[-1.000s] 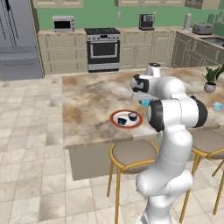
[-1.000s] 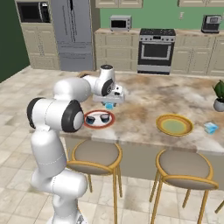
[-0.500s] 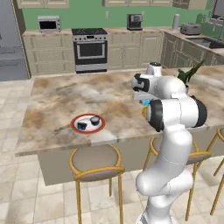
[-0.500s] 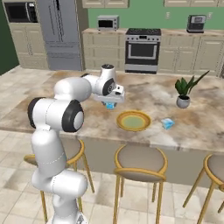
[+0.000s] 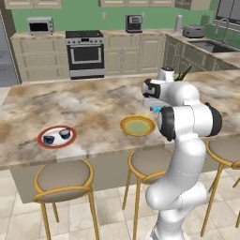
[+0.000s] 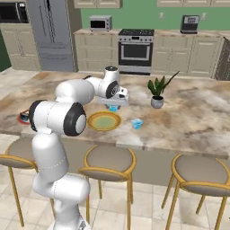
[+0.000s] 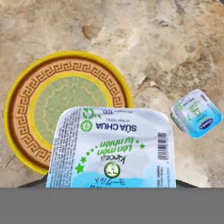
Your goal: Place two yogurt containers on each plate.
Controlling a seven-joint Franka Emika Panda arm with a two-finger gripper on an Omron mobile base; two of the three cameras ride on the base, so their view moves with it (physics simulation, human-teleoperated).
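From the left base camera I see my arm rising at the lower right, folded at the elbow and reaching forward over the marble island (image 5: 93, 101), with the gripper (image 5: 155, 108) pointing down just beyond the right edge of the yellow-green plate (image 5: 137, 125). Far to the left on the same counter sits the orange-rimmed white plate (image 5: 57, 137), and it carries two small cups, though I can only make them out as dark blobs at this size. In the right base camera the arm comes up at the lower left, the forearm runs level and the hand hangs above the far side of the yellow-green plate; a sliver of the red-rimmed plate peeks out behind my upper arm, mostly hidden. My fingers themselves are covered by the hand's body and by the load, so I cannot judge their gap directly. What I can see is a light blue yogurt cup (image 6: 113, 108) hanging under the hand, clear of the counter, and in the hand camera its printed foil lid sits right at the bottom, so the jaws are closed on it. A second light blue cup (image 6: 137, 123) lies on the marble to the right of the plate, apart from it, and a potted plant (image 6: 157, 92) stands further back.
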